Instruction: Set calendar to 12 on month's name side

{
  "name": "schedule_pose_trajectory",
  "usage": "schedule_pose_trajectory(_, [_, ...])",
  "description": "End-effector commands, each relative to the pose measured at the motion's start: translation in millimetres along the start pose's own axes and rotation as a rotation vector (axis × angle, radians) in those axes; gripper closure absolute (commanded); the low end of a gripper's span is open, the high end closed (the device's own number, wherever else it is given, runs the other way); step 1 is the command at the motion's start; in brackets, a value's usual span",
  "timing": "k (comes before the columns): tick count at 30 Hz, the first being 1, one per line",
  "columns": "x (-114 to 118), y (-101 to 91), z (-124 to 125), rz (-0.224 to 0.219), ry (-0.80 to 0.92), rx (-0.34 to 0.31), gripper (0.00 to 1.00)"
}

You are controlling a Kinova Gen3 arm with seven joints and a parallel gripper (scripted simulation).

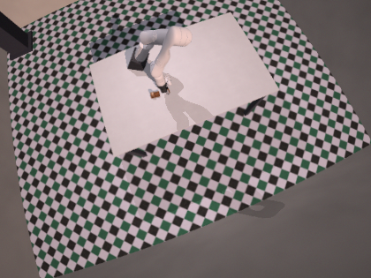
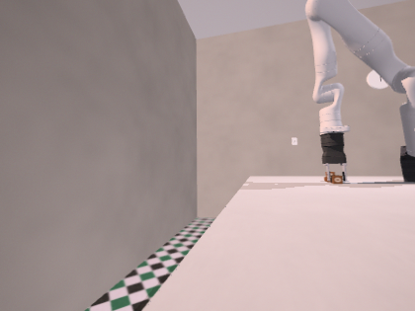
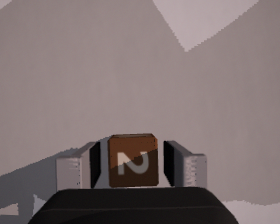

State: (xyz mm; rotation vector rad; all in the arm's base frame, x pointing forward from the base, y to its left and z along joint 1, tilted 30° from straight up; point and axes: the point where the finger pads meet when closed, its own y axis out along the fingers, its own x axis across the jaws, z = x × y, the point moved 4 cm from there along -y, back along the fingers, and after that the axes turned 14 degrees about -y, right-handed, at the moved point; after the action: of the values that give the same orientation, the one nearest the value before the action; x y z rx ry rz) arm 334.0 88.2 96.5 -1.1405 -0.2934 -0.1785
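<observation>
One brown cube (image 3: 133, 160), digit 2 facing up, on white worktop (image 1: 212, 65). Claw (image 3: 133, 165) spread wide either side, pads (image 3: 174, 162) clear of cube, gripping nothing.

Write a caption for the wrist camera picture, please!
Open gripper straddling a brown cube that shows a white 2.

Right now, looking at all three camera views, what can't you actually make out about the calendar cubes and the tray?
- Second cube and tray: unseen in the wrist view, which shows only one brown cube between the open gripper fingers.
- Top view: the calendar is too small to separate cubes, tray or digits.
- Exterior view: the calendar is distant and tiny; the month's name is unreadable.
- The cube's other faces: unreadable in every view.
</observation>
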Motion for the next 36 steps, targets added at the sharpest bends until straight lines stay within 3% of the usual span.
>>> schedule_pose_trajectory(1, [0.2,-0.3,-0.1,-0.001,0.0,0.0,0.13])
schedule_pose_trajectory(24, [0.2,-0.3,-0.1,-0.001,0.0,0.0,0.13])
schedule_pose_trajectory(25, [0.2,-0.3,-0.1,-0.001,0.0,0.0,0.43])
schedule_pose_trajectory(36, [0.2,-0.3,-0.1,-0.001,0.0,0.0,0.43])
